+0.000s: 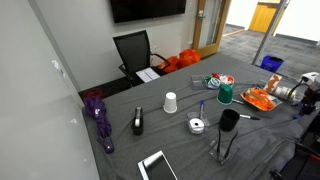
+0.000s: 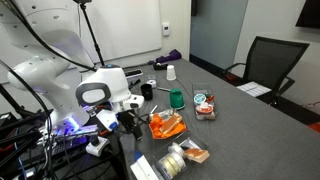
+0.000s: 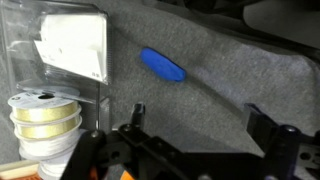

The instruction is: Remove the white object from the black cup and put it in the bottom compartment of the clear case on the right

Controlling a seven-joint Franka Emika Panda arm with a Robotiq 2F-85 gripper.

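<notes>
The black cup stands upright on the grey bench, near a white tape roll. We cannot make out the white object in either exterior view. A white paper cup and a green cup stand behind. In the wrist view, the gripper hangs over the bench, fingers spread wide and empty. A blue oval piece lies ahead, beside a clear case of ribbon spools, cut off at the frame's edge.
</notes>
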